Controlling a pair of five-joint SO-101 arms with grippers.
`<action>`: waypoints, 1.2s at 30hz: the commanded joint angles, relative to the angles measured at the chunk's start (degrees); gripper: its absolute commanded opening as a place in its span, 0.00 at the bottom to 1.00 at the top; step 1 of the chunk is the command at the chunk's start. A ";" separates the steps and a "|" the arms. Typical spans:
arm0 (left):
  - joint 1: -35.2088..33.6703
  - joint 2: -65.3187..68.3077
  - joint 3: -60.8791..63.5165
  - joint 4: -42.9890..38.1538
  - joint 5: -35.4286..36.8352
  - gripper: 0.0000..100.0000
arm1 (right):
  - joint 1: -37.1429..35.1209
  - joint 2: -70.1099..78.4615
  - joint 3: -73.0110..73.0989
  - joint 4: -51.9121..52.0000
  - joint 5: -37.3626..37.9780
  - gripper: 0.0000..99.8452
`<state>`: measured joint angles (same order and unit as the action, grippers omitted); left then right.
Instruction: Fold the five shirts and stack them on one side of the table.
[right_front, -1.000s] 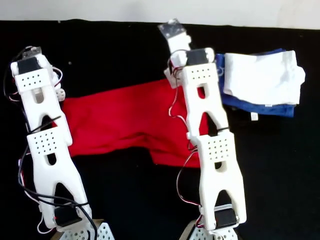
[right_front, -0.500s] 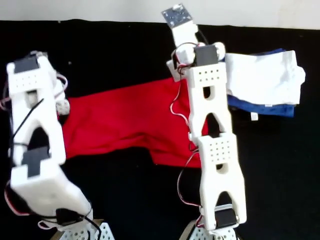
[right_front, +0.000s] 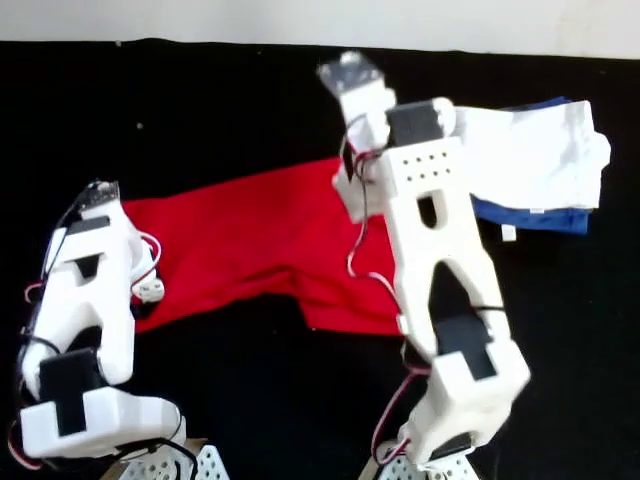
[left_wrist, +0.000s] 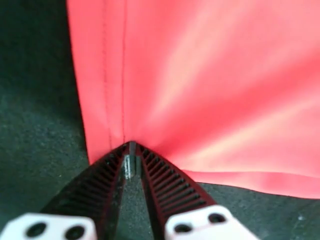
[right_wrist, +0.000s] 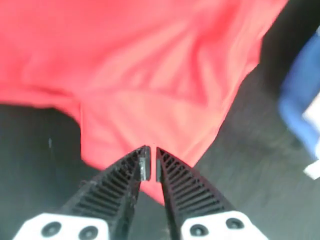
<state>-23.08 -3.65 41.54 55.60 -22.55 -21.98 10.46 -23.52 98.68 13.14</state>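
Both arms have drawn back toward the frame's bottom. The left gripper (left_wrist: 131, 159) is shut, empty, at the red shirt's hem, and the right gripper (right_wrist: 149, 162) has its jaws nearly closed at the shirt's edge. A fold is likely starting.

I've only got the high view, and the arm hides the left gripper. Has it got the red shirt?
Observer: No. The left gripper is shut on nothing, its tips at the red shirt's edge beside the stitched hem.
Operator: And the right gripper?
Observer: The right gripper has its jaws closed to a slit over the shirt, near its edge. No cloth is caught between them.
Operator: Anything close to it?
Observer: The blue shirt lies off to one side, apart from the red one, with bare table between them.
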 joint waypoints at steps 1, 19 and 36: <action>0.57 -2.51 5.05 -4.04 -0.44 0.01 | -1.89 -8.22 17.36 -7.34 -0.62 0.03; 0.66 -4.18 8.04 -7.38 2.46 0.01 | 4.70 -12.62 53.05 -37.67 4.13 0.13; 0.66 -4.18 8.04 -7.38 2.46 0.01 | -19.38 -13.76 42.15 -24.22 6.24 0.14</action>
<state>-22.81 -7.78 48.84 48.57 -20.53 -38.59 -5.01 21.32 74.59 18.77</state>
